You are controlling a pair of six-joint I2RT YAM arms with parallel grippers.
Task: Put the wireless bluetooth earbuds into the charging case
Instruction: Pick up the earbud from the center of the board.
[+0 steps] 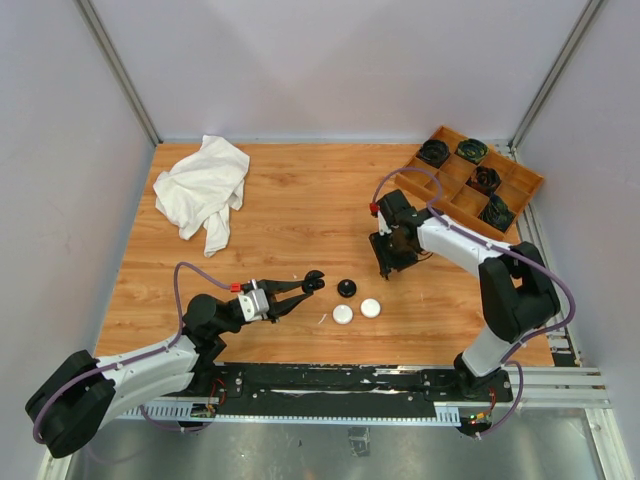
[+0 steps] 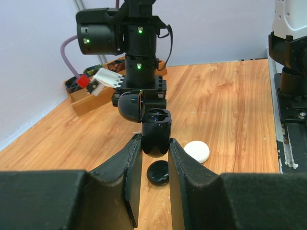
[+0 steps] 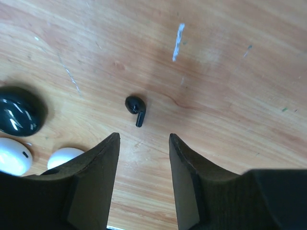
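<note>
My left gripper [image 1: 303, 288] is shut on a black charging case [image 2: 155, 136] and holds it upright above the table, its lid [image 2: 129, 105] flipped open to the left. One black earbud [image 3: 135, 109] lies on the wood just beyond my right gripper [image 3: 144, 139]. That gripper is open, points down, and has nothing between its fingers. In the top view the right gripper [image 1: 388, 268] hangs to the right of the held case [image 1: 314, 281]. The case's inner sockets show in my left wrist view.
A black round case [image 1: 347, 288] and two white round cases [image 1: 343, 314] [image 1: 371, 308] lie between the arms. A tiny white piece [image 1: 322, 319] lies beside them. A white cloth [image 1: 203, 188] is at back left. A wooden compartment tray [image 1: 520, 180] with black items is at back right.
</note>
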